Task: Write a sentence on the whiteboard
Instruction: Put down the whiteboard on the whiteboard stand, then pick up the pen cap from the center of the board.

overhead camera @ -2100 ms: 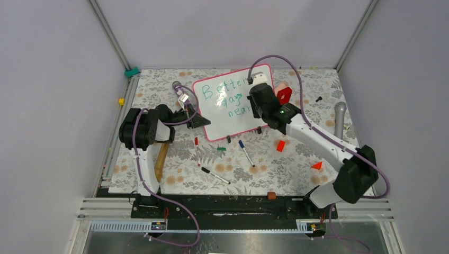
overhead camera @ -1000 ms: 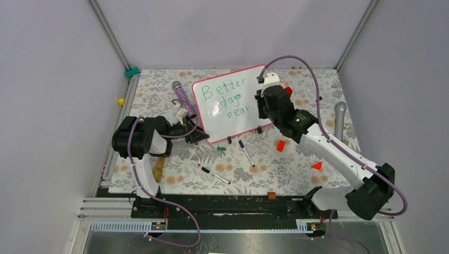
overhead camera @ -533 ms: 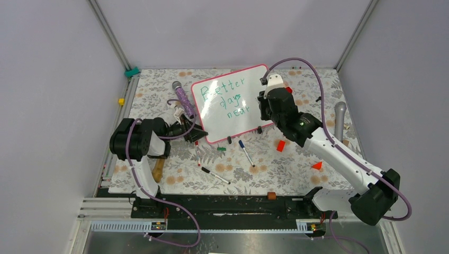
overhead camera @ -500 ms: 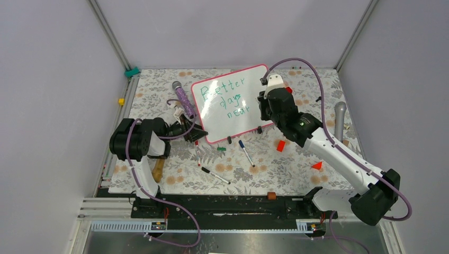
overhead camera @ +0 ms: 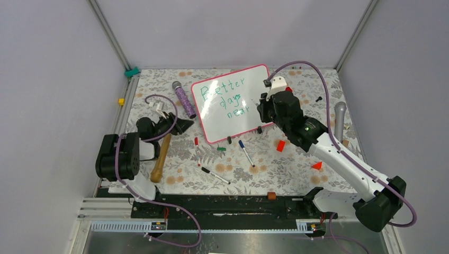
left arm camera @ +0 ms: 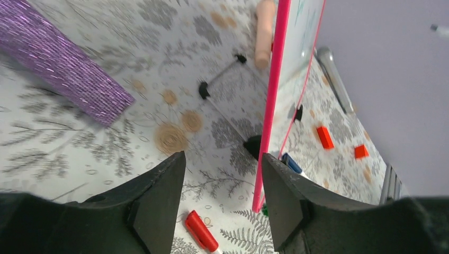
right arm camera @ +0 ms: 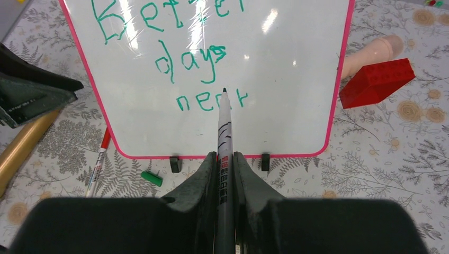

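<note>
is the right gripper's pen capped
Uncapped: the thin white marker pen in the right gripper ends in a bare dark tip.

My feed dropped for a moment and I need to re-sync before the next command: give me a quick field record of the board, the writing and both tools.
whiteboard: standing on its black feet
sentence: green, three lines, "Better days near"
right tool: shut on marker, tip pointing at "near"; contact unclear
left tool: open, empty, beside the board's left edge, not touching
loose in front of board: red-capped marker, blue-capped marker, green cap
</note>
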Available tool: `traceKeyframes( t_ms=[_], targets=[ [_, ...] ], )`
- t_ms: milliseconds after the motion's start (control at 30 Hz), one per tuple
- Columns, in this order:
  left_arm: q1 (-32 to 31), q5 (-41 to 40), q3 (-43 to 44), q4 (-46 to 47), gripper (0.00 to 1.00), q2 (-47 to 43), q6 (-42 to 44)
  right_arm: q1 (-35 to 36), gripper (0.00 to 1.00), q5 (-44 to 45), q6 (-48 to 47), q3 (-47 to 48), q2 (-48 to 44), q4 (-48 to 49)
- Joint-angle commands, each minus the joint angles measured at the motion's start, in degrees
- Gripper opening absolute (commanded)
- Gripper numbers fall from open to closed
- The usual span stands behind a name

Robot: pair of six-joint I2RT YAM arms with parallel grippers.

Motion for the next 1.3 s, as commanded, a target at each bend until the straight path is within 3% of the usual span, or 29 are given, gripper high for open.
traceKeyframes(
  t_ms=[0,200,367,467,567,633,733,800,933,1000,1033,1100,1133,1267],
  targets=[
    [3.5,-0.9,-0.1,-4.6,0.56,-6.7,-1.9,-0.4,0.0,-2.7,1.3,1.6,0.1,1.7],
    [4.1,0.2,1.1,-27.7,0.66,-23.7,3.9,-0.3,0.0,-2.4,0.2,3.0,1.6,-1.8],
    [1.6,-1.8,-1.1,-41.3,0.65,-41.2,7.2,-0.3,0.0,-1.6,-0.2,2.2,0.0,-1.3],
    [-4.0,-6.1,-4.8,-43.1,0.6,-49.1,9.5,-0.3,0.0,-1.1,-0.4,2.1,-0.4,-1.5],
    [-8.9,-13.9,-5.3,-54.5,0.49,-56.4,14.2,-0.3,0.0,-0.5,-0.6,1.9,-0.6,-2.0],
    [-10.6,-12.6,-6.8,-55.0,0.39,-61.5,15.5,-0.3,0.0,-0.5,-0.5,1.6,-0.9,-2.0],
    [-12.2,-11.7,-9.2,-55.4,0.33,-69.7,16.7,-0.3,0.0,-0.4,-0.6,1.6,-1.1,-1.8],
    [-12.4,-12.9,-10.6,-55.9,0.59,-72.8,15.9,-0.3,0.0,0.0,-0.7,1.6,-1.1,-1.9],
    [-13.9,-8.4,-11.2,-56.0,0.48,-74.8,17.1,-0.3,0.0,0.1,-0.8,1.4,-1.4,-1.9],
    [-14.6,-10.4,-11.1,-57.2,0.35,-76.5,17.1,-0.3,0.0,-0.4,-0.7,1.5,-1.3,-2.0],
    [-14.6,-10.5,-11.4,-57.2,0.37,-77.1,17.2,-0.3,0.0,-0.6,-0.7,1.7,-1.3,-2.1],
    [-14.6,-7.4,-11.4,-56.9,0.77,-77.6,18.2,-0.4,0.0,-1.0,-0.6,1.6,-1.4,-2.4],
    [-15.2,-7.0,-11.2,-56.9,0.85,-77.6,18.5,-0.3,0.0,-1.2,-0.5,1.4,-1.6,-2.4],
    [-18.2,-9.2,-9.0,-58.9,0.82,-75.5,19.6,-0.2,0.0,-1.3,-0.3,0.8,-2.2,-2.2]
  ],
)
